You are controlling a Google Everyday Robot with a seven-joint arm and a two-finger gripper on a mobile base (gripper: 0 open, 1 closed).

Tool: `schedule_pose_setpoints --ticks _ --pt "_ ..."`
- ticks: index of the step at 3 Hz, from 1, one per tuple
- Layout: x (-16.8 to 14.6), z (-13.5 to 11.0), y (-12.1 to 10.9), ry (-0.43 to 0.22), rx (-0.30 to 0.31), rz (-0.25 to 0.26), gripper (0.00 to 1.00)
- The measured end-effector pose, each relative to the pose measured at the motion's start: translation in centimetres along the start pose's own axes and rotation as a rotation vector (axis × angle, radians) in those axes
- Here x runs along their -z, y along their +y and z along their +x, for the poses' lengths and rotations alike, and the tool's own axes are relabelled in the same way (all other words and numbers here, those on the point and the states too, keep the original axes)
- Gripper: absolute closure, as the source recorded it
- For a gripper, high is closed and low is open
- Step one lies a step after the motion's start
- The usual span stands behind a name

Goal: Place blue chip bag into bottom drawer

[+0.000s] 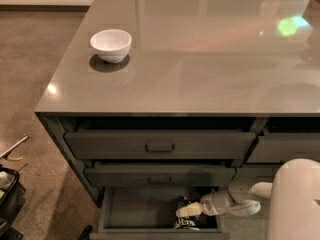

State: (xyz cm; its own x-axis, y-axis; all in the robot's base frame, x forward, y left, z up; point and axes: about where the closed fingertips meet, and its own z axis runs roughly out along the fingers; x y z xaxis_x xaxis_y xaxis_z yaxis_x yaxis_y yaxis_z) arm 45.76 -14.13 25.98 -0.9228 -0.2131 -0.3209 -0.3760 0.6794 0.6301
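- Whether the jaws clamp anything or stand apart cannot be told; the gripper [186, 211] is low inside the open bottom drawer [140, 209], at its right end, its pale tip pointing left.
- The blue chip bag [185, 222] lies in that same right end of the bottom drawer, directly under and around the gripper's tip; its dark foil and white lettering show just nearer than the tip, and a dark corner shows just beyond it. Contact between the two cannot be made out.
- The bottom drawer is pulled out toward the near side, and the left part of its floor is bare.
- The robot's pale arm [235, 203] reaches in from the right, joining a large white body [296, 199] at the near right corner.
- Above the open drawer sits the middle drawer [160, 176], and above that the top drawer [160, 145]; each has a small dark bar handle, and each front stands slightly forward of the cabinet frame.
- To the right, a drawer of the right-hand stack [285, 148] is partly in view.
- The glossy grey countertop [200, 69] covers both stacks, with a green glint of light [290, 25] at its far right.
- A white bowl [111, 45] stands upright on the far left of the countertop, well apart from the drawers.
- Brown floor [30, 59] lies to the left, with a dark container [7, 191] at the near left edge.
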Motion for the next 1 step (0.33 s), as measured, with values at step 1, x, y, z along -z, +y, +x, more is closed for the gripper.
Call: schedule_pose_setpoints --ticks 1 --pt "0.0 0.0 0.0 0.0 0.0 0.0 0.0"
